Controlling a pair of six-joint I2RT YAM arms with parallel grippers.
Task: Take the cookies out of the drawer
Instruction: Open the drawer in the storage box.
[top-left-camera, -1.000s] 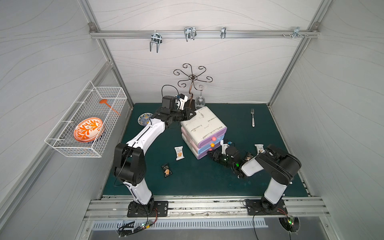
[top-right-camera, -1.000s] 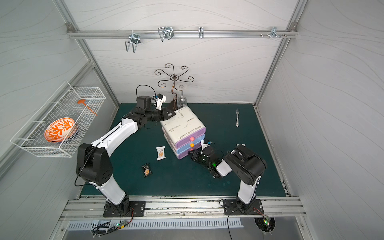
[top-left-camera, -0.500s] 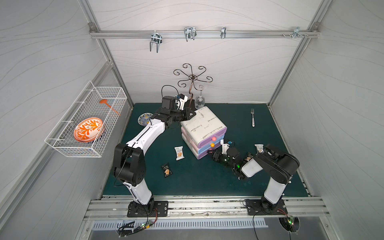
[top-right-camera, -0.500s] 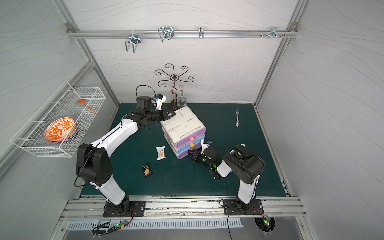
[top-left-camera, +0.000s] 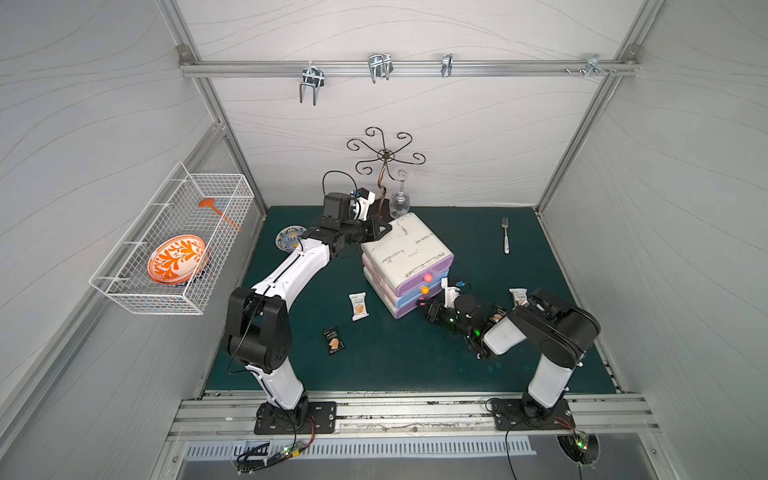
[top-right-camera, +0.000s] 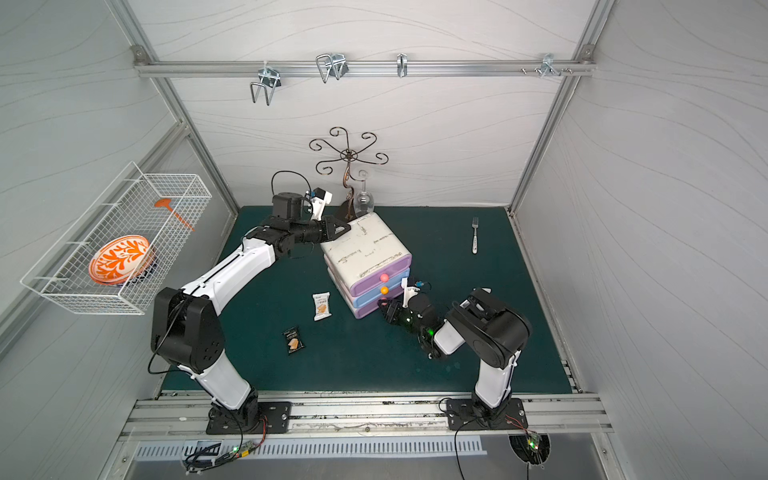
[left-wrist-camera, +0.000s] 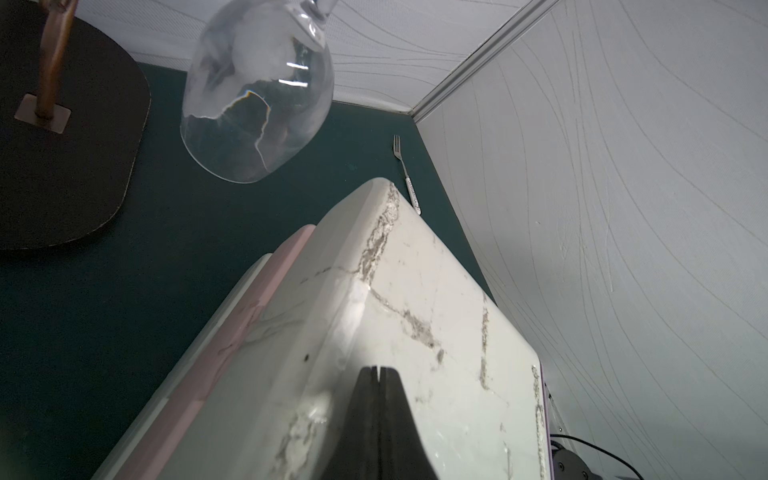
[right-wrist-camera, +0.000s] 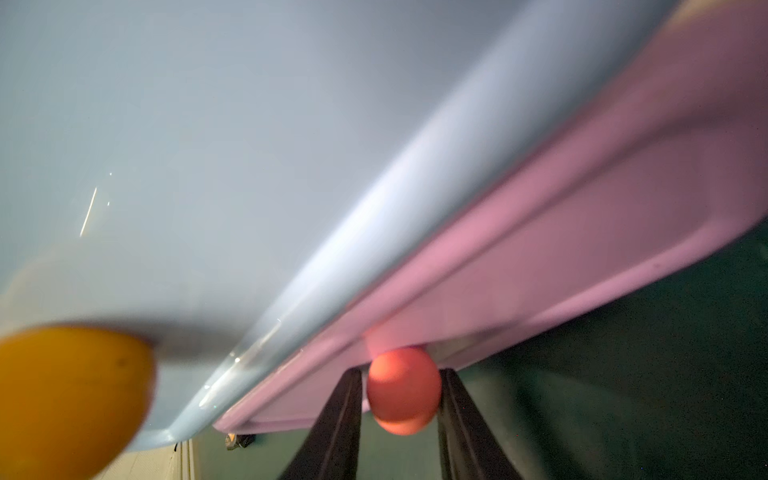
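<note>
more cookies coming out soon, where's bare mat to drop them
Bare: front of the mat by the rail; also between drawers and fork. Crowded: by the white packet and black packet, and around the right gripper.

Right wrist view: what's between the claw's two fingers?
The red knob of the bottom drawer sits between the fingers of the right claw, clear in the right wrist view. Whether they already press it is unclear.

Left arm (top-left-camera: 291, 274): white shells, black joints, a black cable (top-left-camera: 336, 176) looped at the wrist (the end nearest the drawer unit (top-left-camera: 409, 253)).
Right arm (top-left-camera: 498, 334): same white-and-black, green light (top-left-camera: 478, 332) lit.
Left gripper (left-wrist-camera: 376, 368): black, tapered fingers.
</note>
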